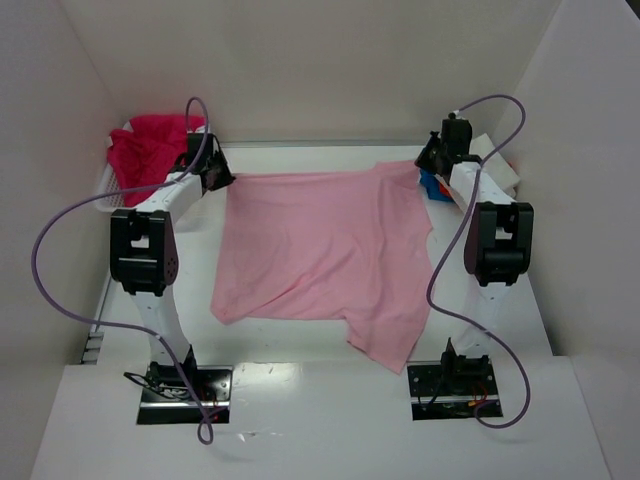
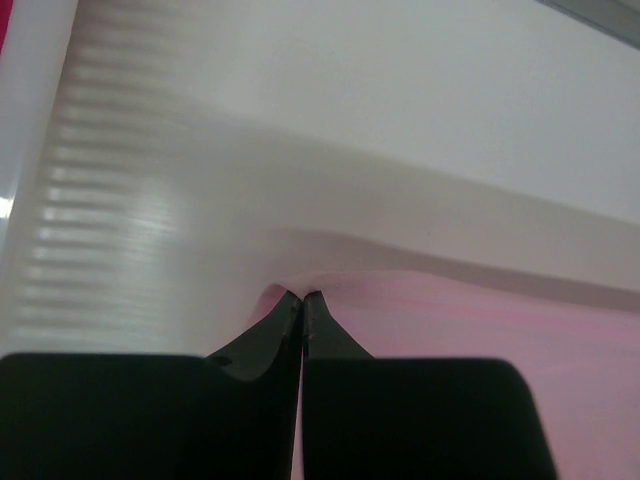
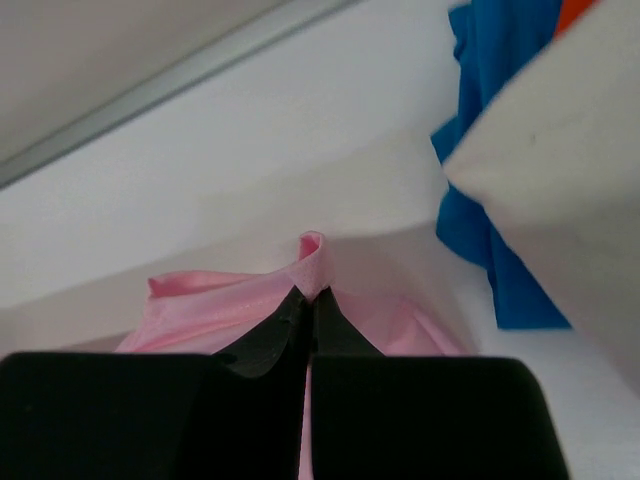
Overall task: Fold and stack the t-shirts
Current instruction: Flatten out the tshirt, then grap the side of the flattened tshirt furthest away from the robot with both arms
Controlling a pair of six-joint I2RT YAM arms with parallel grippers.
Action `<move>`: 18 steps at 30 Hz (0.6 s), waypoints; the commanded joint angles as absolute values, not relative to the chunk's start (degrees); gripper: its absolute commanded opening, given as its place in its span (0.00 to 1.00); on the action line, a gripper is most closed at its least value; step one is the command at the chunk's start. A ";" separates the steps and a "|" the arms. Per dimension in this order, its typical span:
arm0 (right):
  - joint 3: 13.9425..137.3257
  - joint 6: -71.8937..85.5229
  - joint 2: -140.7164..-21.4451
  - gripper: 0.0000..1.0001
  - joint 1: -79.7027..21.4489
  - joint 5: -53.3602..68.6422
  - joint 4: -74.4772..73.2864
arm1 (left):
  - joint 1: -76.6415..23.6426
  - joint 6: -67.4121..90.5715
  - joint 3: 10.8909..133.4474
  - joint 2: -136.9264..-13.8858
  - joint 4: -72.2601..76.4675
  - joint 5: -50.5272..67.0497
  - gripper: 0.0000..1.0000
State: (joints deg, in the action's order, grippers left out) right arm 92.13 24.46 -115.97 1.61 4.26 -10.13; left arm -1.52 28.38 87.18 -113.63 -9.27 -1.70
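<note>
There's the left hand [image 2: 302, 296] clamped on a far corner of the pink t-shirt [image 1: 320, 250], right hand [image 3: 310, 292] pinching the other, cloth spread between. Just beside the right hand, a blue t-shirt [image 3: 495, 150], partly hidden behind a blurry white shape [image 3: 560, 200].

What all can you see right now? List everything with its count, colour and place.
pink shirt: one, light pink, spread across the middle of the table
red shirt: at least one, magenta-red, bunched in the basket
basket: one, white, far left corner
blue shirt: one, blue, crumpled at the far right, beyond the pink shirt's corner
orange cloth: a sliver, orange, next to the blue shirt; too little shows to say more
white item: one, white, far right by the blue shirt; cannot tell what it is
table: one, white, under it all
left gripper: one, black, shut on the pink shirt's far left corner
right gripper: one, black, shut on its far right corner
</note>
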 commanded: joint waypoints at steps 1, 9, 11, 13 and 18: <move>101.93 24.17 -120.56 0.00 1.76 1.15 -8.79 | 0.27 25.58 94.08 -117.24 -6.24 -5.11 0.00; 108.63 23.64 -125.68 0.00 1.76 2.97 -10.89 | 0.93 23.91 97.64 -120.41 -6.83 -4.48 0.00; 107.99 23.64 -125.12 0.00 1.76 3.60 -10.90 | 1.41 23.91 98.13 -120.41 -7.38 -4.48 0.00; 105.91 23.64 -123.47 0.00 1.76 4.13 -10.90 | 1.41 23.48 98.17 -119.84 -7.91 -4.48 0.00; 96.67 23.12 -117.33 0.00 1.76 4.79 -8.48 | 1.93 22.07 94.17 -115.45 -8.43 -5.01 0.00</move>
